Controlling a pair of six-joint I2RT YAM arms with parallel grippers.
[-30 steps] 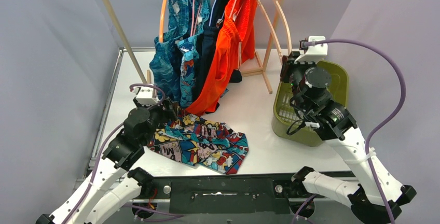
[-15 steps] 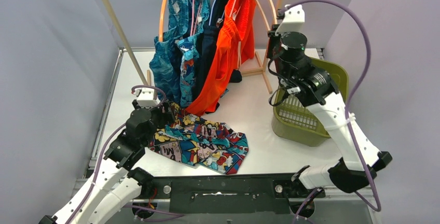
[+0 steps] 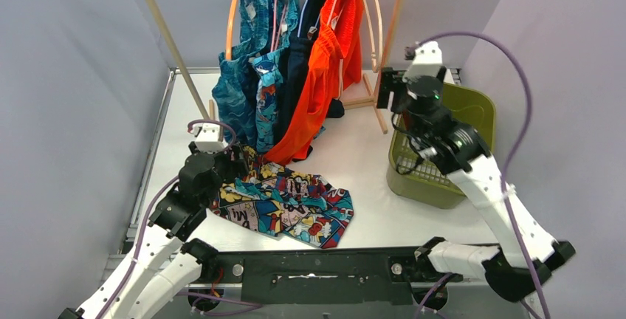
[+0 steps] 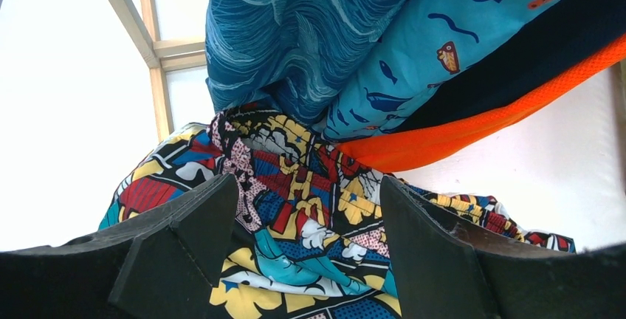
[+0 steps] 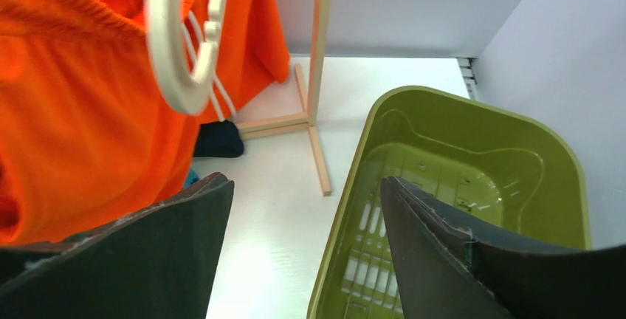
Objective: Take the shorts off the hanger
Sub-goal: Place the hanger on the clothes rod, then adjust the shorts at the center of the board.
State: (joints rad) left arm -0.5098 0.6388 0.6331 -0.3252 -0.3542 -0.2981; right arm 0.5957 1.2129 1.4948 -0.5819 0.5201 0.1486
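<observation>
Now, target: multicolour shorts, off the hanger, on desk; long axis horizontal.
Relation: shorts lie below left fingers; L arm nearer.
Right fingers: spread wide, empty.
Left fingers (image 4: 218,197): spread, empty, low over multicolour shorts (image 3: 295,204) on desk.
Materials: soft limp fabric, gathered waistband; hanger rigid, smooth, looped.

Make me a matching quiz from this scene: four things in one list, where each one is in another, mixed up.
1. orange-red fabric shorts
2. multicolour comic-print fabric shorts
3. olive-green plastic basket
4. cream plastic hanger

A. spread on the table
B. hanging with nothing on it
C. hanging as the rightmost garment
D. standing at the table's right side

Pairs: 1-C, 2-A, 3-D, 4-B
</observation>
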